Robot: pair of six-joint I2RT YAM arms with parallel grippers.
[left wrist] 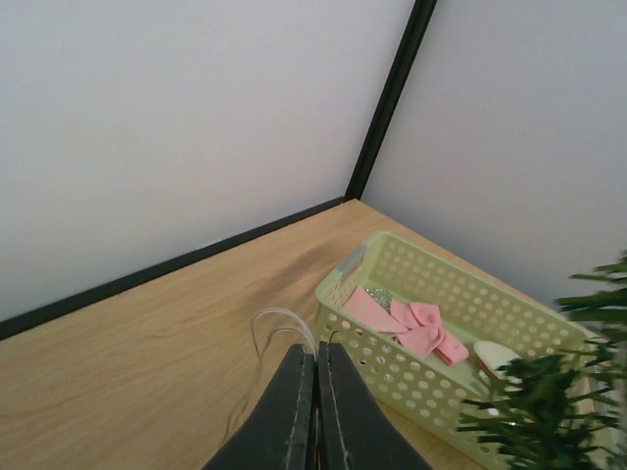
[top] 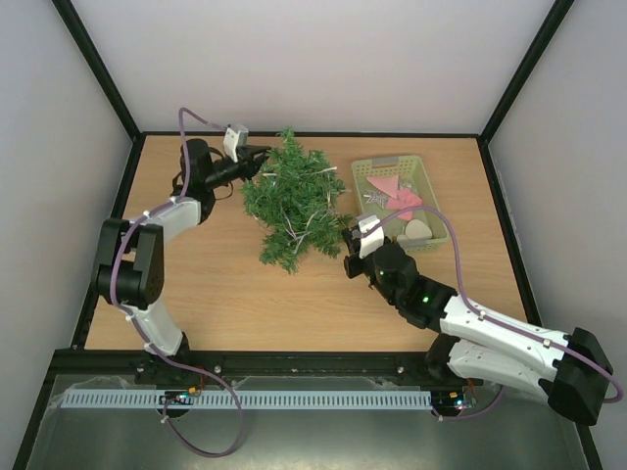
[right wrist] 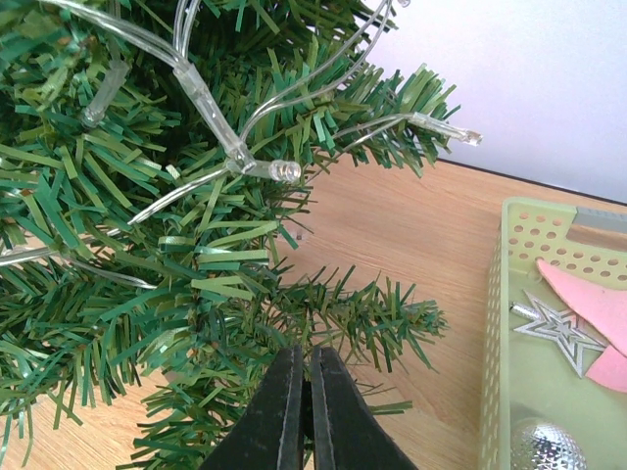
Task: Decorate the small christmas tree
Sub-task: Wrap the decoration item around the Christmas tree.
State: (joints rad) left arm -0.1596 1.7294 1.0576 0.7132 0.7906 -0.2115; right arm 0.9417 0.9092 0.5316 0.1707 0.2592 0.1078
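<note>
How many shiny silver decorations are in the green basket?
2: a silver star lying next to the pink bow, and a glittery silver ball by the wall of the basket. Others may hide under the bow.

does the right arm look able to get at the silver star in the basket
Probably yes: the right gripper is beside the open-topped basket, and the silver star lies exposed at that side.
</note>
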